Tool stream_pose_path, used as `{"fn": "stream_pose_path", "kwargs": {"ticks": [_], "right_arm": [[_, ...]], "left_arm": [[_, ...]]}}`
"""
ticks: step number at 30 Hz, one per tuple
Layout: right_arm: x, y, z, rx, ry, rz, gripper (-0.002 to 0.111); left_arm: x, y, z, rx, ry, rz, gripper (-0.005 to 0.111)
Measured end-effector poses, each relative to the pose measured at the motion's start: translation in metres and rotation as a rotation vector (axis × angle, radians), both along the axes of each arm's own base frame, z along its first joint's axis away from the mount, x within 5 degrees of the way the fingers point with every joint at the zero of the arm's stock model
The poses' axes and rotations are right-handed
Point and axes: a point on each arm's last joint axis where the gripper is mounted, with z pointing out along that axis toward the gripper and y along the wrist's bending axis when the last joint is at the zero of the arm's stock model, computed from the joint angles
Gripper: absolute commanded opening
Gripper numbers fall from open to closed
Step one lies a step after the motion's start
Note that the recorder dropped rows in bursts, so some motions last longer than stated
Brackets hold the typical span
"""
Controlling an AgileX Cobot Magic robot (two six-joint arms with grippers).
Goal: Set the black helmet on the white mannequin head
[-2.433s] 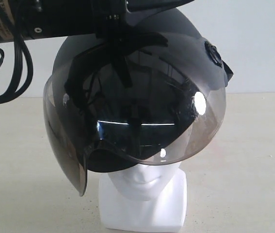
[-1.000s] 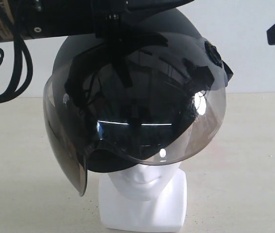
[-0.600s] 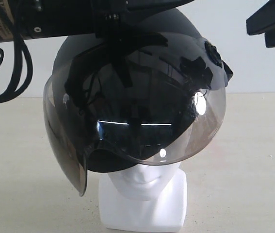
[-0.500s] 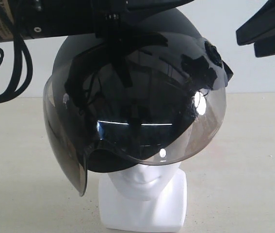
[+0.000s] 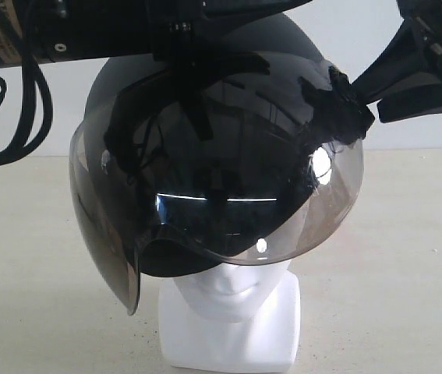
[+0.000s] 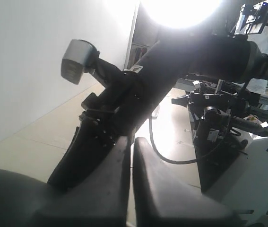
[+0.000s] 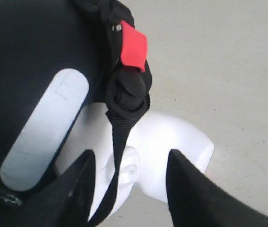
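Note:
The black helmet [image 5: 283, 47] sits over the white mannequin head [image 5: 232, 312], and its smoky visor [image 5: 228, 187] hides the face down to the nose. My left gripper [image 5: 267, 9] lies across the helmet's crown, fingers pressed together with only a thin slit [image 6: 133, 142]; nothing shows between them. My right gripper [image 5: 367, 95] is open beside the helmet's side hinge. In the right wrist view the black shell [image 7: 30, 47] fills one side, and its strap [image 7: 119, 137] hangs between the open fingers [image 7: 131, 161] in front of the head's ear [image 7: 133, 165].
A cable loop [image 5: 18, 117] hangs from the left arm beside the helmet. The head stands on a beige tabletop [image 5: 408, 257] before a white wall. A red tab [image 7: 134, 45] marks the strap buckle. The right arm [image 6: 171, 61] and a workbench [image 6: 219, 113] show behind.
My right gripper came in from the upper right and now reaches the helmet's side hinge. The helmet, head and left arm have not moved.

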Motion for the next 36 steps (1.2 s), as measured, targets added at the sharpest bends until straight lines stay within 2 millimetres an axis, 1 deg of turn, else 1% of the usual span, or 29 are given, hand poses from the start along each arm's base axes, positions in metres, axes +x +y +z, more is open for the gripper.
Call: {"fn": "stream_pose_path", "kwargs": {"ticks": [5, 6, 7, 8, 11, 17, 25, 27, 31, 34, 36], "right_arm": [[0.002, 0.001, -0.006, 0.000, 0.044, 0.025, 0.044], [0.003, 0.001, -0.007, 0.002, 0.053, 0.030, 0.043], [0.002, 0.001, -0.008, 0.002, 0.057, 0.033, 0.040], [0.002, 0.001, -0.008, 0.002, 0.059, 0.035, 0.032], [0.003, 0.001, -0.009, 0.002, 0.063, 0.037, -0.001], [0.002, 0.002, -0.009, 0.005, 0.071, 0.045, 0.000], [0.001, 0.002, -0.010, 0.005, 0.077, 0.047, 0.000], [0.000, 0.002, -0.015, 0.005, 0.094, 0.046, 0.000], [-0.003, 0.003, -0.034, 0.015, 0.144, 0.047, 0.000], [-0.007, 0.003, -0.052, 0.004, 0.190, 0.062, 0.000], [-0.010, 0.003, -0.061, 0.000, 0.211, 0.073, 0.000]], "left_arm": [[0.001, 0.000, 0.000, 0.001, 0.002, 0.006, 0.004], [0.001, 0.000, 0.000, 0.001, 0.002, 0.006, 0.004], [0.001, 0.000, 0.000, 0.001, 0.002, 0.006, 0.004], [0.001, 0.000, 0.000, 0.001, 0.002, 0.006, 0.004], [0.000, 0.001, 0.001, 0.001, 0.001, 0.013, 0.004], [-0.008, 0.007, 0.011, 0.006, 0.004, 0.067, 0.004], [-0.020, 0.021, 0.021, 0.063, -0.060, 0.166, 0.004], [-0.026, 0.025, 0.030, 0.060, -0.092, 0.184, 0.004], [-0.038, 0.034, 0.042, 0.081, -0.138, 0.222, 0.004], [-0.042, 0.037, 0.042, 0.118, -0.137, 0.229, 0.004], [-0.041, 0.037, 0.040, 0.137, -0.124, 0.229, 0.004]]}}
